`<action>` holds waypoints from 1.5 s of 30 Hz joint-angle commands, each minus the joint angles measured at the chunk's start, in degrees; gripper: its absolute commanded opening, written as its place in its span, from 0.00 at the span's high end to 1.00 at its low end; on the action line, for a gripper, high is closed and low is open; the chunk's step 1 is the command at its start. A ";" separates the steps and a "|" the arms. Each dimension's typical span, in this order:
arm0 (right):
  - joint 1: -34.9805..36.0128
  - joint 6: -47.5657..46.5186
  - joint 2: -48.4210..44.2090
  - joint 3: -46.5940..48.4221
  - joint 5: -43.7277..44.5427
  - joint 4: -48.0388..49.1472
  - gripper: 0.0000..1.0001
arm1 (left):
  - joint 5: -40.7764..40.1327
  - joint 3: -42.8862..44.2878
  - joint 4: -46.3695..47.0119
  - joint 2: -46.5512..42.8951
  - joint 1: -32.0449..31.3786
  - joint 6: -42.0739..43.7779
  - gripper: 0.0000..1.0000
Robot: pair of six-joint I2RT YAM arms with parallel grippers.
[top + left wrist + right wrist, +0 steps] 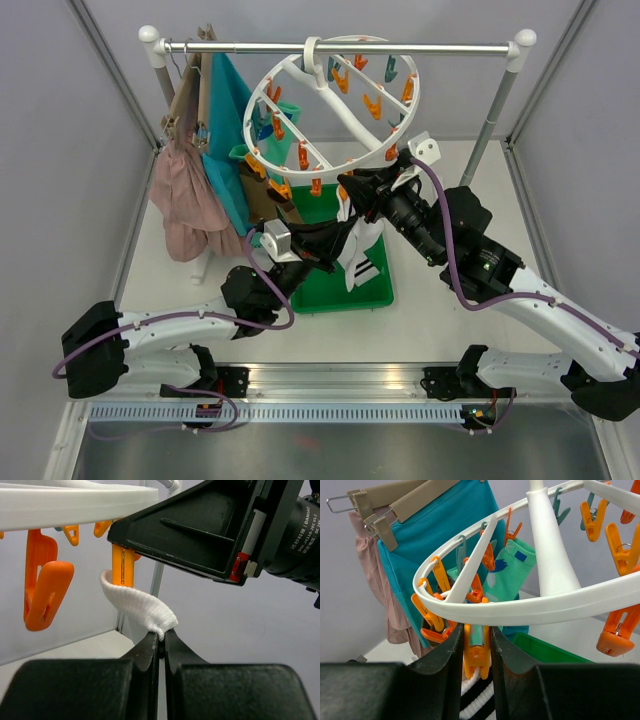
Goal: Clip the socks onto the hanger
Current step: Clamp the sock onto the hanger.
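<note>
I am holding the white sock (137,607) with the left pincer (161,639). Its two fingers are pressed fully together on the edge of the foot, with only a fold of knit between them. I am gripping so near the edge because the free part of the foot must reach up into the mouth of the orange peg (122,565). In the left wrist view the fabric is touching the lower end of that peg.

The right pincer (476,635) is closing on the same peg from both sides, just under the near rim of the hanger (530,607). I judge that it is squeezing the peg so that the mouth opens for the foot, but I cannot tell how wide the mouth is standing.

The hanger is hanging by its hook from the rail (400,47) and tilting toward the arms. This is bringing the near pegs low enough for both arms. The striped cuff of the sock is hanging down over the green tray (340,308) on the counter (450,310). A mint sock (512,570) is already hanging from a peg on the far side.

I am thinking the risk is that the foot slips out if the peg shuts too soon.
</note>
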 commanded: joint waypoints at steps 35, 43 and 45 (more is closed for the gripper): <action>0.39 3.75 -5.83 -0.04 -2.10 -6.05 0.31 | -15.19 9.92 -27.79 -9.53 0.24 -2.14 0.98; 0.30 6.48 -13.21 -6.10 4.91 -13.52 0.28 | -24.25 15.10 -47.11 -13.58 0.24 -3.73 0.98; 0.39 6.84 -13.65 -8.02 5.89 -14.41 0.29 | -26.26 16.33 -50.38 -14.72 0.24 -3.82 0.98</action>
